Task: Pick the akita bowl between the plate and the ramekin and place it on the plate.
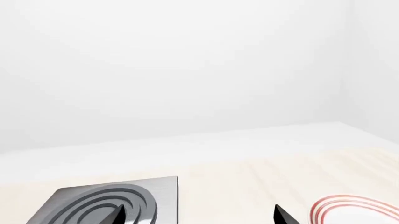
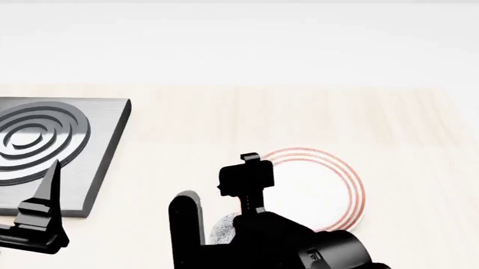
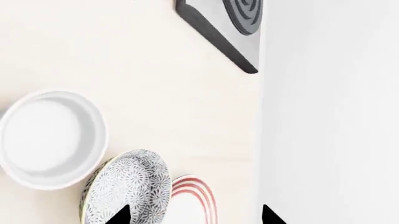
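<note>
In the right wrist view the akita bowl shows its speckled grey-white outside, lying between the plain white ramekin and the red-ringed plate. My right gripper is open; one fingertip overlaps the bowl and the plate's rim lies between the tips. From the head camera the plate sits right of centre, and my right arm covers most of the bowl and hides the ramekin. My left gripper is open and holds nothing, off to the left near the burner.
A grey metal slab with a ringed stove burner lies on the pale wooden counter at the left, and shows again as the burner by the left fingertips. A white wall rises behind the counter.
</note>
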